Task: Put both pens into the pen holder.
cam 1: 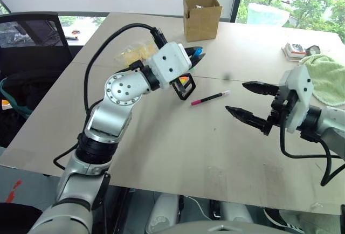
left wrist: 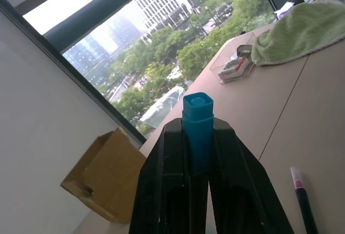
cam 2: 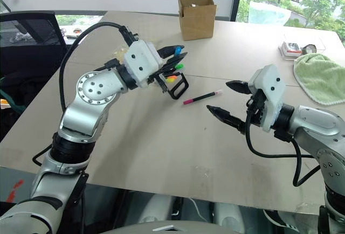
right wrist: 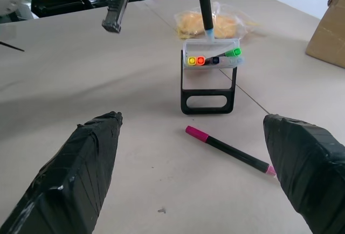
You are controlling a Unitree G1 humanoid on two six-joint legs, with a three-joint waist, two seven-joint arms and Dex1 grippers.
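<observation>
L gripper (left wrist: 198, 191) is clamped on the blue-ended pen (left wrist: 198, 131), black fingers pinching the barrel w/ the blue cap poking out past the tips. In the right wrist view the same pen (right wrist: 205, 5) hangs nearly vertical, its pale-blue lower tip just above the clear tray of the pen holder (right wrist: 209, 77), which stands on the table (cam 1: 161, 148) w/ yellow, orange and green marker tips showing. Whether the tip has already entered the tray can't be told.

R gripper (cam 1: 249, 100) hovers w/ jaws spread wide, nothing in them, pointing toward the table's middle. The pink-ended pen (cam 1: 210, 98) lies flat on the tabletop, just beside the holder and between it and the R gripper; its long axis runs diagonally, one pink end toward the holder, the other toward the R fingers. The R arm looks nearer to it and is free, but the L arm is prob. the one for that pick.

Key relation for the coming move: blue pen upright over the holder's opening, so a straight lowering and release should seat it. Risk: the tip may catch the tray rim or the markers already inside.

A cardboard box (cam 1: 201, 17) sits at the far edge, a green towel (cam 1: 326, 77) to the right.
</observation>
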